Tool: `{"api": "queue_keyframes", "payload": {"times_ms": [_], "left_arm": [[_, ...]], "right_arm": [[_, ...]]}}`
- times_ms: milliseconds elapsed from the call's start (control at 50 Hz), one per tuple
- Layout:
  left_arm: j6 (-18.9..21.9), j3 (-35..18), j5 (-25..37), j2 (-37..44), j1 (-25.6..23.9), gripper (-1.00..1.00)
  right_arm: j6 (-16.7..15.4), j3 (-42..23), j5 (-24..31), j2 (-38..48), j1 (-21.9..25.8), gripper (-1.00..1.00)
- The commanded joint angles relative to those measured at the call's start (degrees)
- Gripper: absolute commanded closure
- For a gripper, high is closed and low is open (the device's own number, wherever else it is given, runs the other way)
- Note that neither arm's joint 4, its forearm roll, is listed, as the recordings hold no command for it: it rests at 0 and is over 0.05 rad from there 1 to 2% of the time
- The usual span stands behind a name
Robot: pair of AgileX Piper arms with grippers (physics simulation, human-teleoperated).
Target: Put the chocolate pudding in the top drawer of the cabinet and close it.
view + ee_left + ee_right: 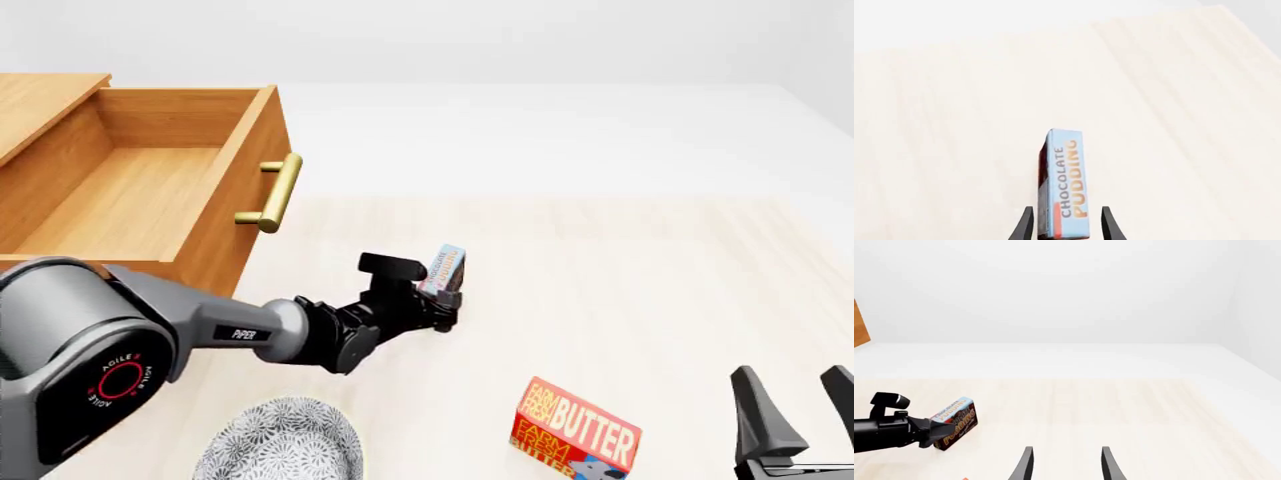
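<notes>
Grasp step: left end effector (441,297) open around small blue-faced chocolate pudding box (445,268); right end effector (801,400) agape, idle. Next: close fingers on box, lift.

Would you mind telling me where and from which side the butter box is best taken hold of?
Grip the butter box across its two long narrow edges, coming straight down from above. It lies flat, label up, on the table, so only its thin sides offer opposed faces. The right claw, open and nearest, suits this best.

Top drawer (120,200) gapes open (bare inside); handle (271,193) juts sideways.
</notes>
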State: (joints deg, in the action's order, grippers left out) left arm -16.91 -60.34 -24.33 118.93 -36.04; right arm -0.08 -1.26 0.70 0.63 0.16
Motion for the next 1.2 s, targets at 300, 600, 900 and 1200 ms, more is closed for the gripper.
{"api": "queue_keyframes", "payload": {"times_ms": [300,600,900,1200], "left_arm": [[1.34,0.06,-0.42,-0.39,0.15,1.00],[3.59,2.68,0.09,-5.58,0.26,1.00],[5.47,5.76,1.08,-13.03,-0.95,1.00],[6.74,8.66,2.85,-20.22,-1.86,1.00]], "right_arm": [[0.02,-0.10,0.33,-0.24,0.02,-1.00],[0.02,-0.01,-0.09,0.09,0.01,-1.00],[0.02,0.01,-0.18,0.17,0.01,-1.00],[0.02,0.01,-0.19,0.18,0.01,-1.00]]}}
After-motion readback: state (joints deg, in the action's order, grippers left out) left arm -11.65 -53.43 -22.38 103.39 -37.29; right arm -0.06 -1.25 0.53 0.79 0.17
